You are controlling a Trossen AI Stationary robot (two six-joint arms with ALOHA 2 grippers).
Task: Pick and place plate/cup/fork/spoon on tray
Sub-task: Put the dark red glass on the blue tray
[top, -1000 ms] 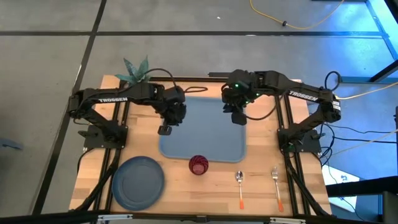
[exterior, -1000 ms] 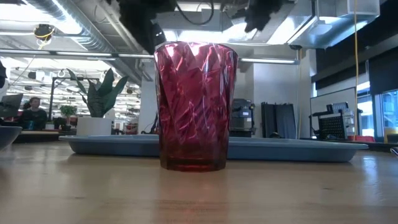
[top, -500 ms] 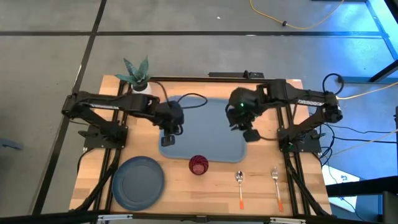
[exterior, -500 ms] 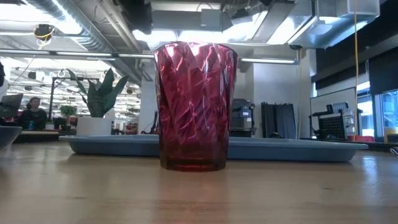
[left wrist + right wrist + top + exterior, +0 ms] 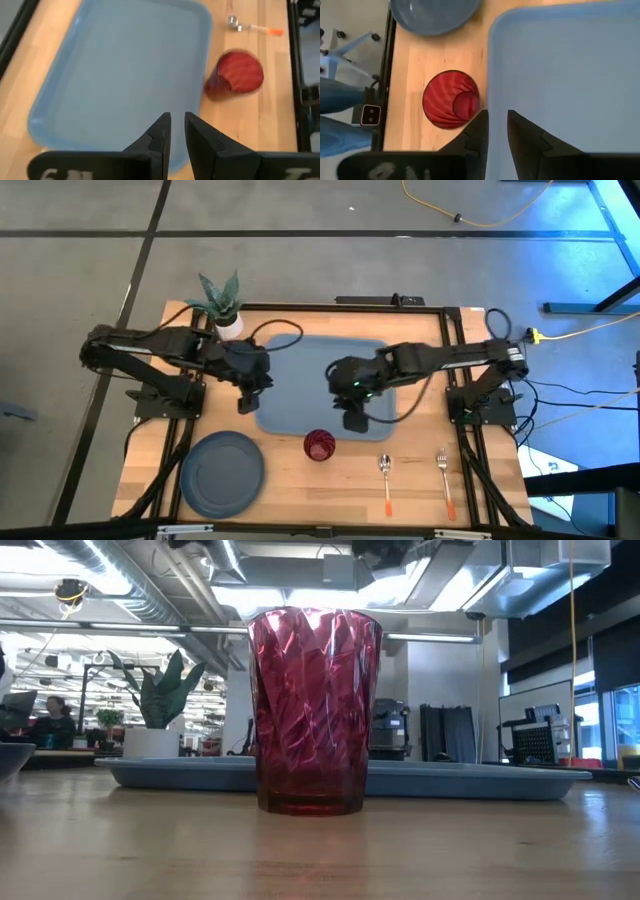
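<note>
Nearest the front edge of the table [image 5: 300, 480], the plate [image 5: 222, 473] lies flat at the left corner, with nothing on it. To its right, well apart, the spoon [image 5: 386, 481] and the fork [image 5: 445, 479] lie side by side on the bare wood, orange handles pointing to the front edge, bowl and tines toward the tray.

The cup [image 5: 320, 445] stands upright on the wood just in front of the tray's near edge, off the tray; from table height it [image 5: 314, 710] fills the middle of the view, with the tray's rim [image 5: 470, 780] running behind it.

The tray [image 5: 305, 375] sits at the table's centre and holds none of the tableware.

The right gripper [image 5: 353, 420] hangs over the tray's near right part, just behind and to the right of the cup. Its wrist camera looks down on the cup [image 5: 451, 99] and the tray edge; its fingers [image 5: 479, 131] stand close together with a narrow slot between them, gripping nothing.

The left gripper [image 5: 247, 404] hangs at the tray's left edge. Its fingers [image 5: 161, 132] likewise show only a thin gap, and nothing is held.

At the far left corner stands a potted plant [image 5: 222, 302] in a white pot.
</note>
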